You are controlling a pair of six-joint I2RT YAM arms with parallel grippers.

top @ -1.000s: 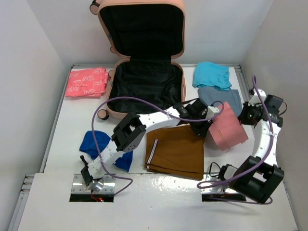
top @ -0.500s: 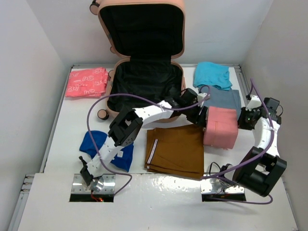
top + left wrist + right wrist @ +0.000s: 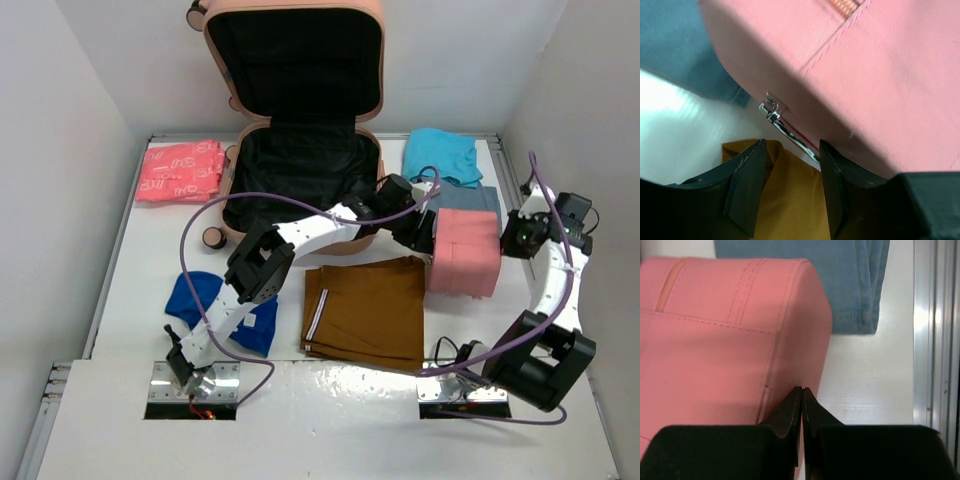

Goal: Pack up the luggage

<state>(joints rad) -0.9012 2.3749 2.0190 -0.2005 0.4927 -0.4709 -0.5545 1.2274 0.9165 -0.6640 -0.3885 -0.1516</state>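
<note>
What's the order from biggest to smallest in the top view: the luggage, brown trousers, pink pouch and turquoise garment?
1. luggage, by far the largest.
2. brown trousers.
3. pink pouch and turquoise garment: too alike to rank, and the pouch seems lifted nearer the camera.

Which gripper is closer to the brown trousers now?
Left. The left gripper hovers over the brown trousers' far right corner, beside the pink pouch; the right gripper sits beyond the pouch's opposite side.
</note>
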